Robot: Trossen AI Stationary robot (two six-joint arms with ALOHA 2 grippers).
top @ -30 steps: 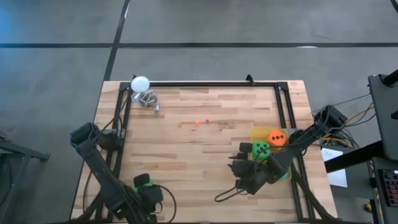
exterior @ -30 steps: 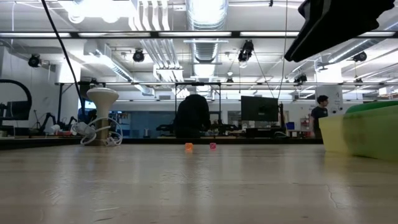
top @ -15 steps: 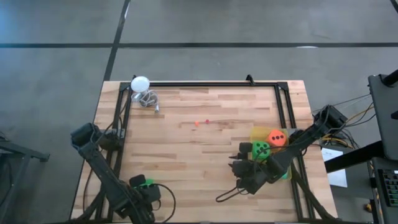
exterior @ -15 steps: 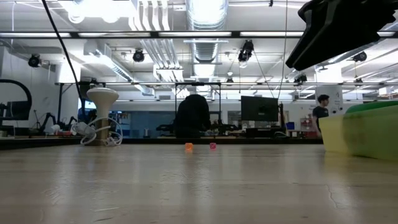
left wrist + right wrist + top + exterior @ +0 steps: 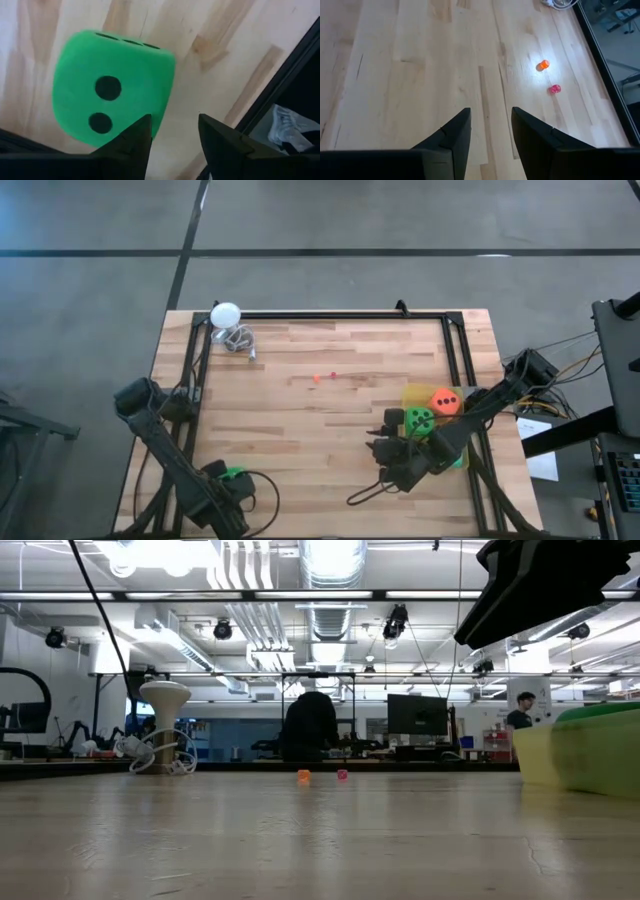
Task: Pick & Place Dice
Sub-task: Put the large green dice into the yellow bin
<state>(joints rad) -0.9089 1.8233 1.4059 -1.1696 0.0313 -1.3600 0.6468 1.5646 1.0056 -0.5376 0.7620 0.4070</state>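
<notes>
Left tool [image 5: 172,135] spread above green die [image 5: 112,95], two-pip face toward wrist camera, right tool [image 5: 490,132] spread, empty

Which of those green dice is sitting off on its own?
The green die by the left gripper at the table's near-left corner; the other green die sits beside the orange one.

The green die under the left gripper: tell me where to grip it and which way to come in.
Grip the green die across two opposite flat side faces, coming straight down from above, probably best. It sits flat on the table near the front left corner, with bare wood around it, and the left gripper is just above, fingers open but offset to one side.
</notes>
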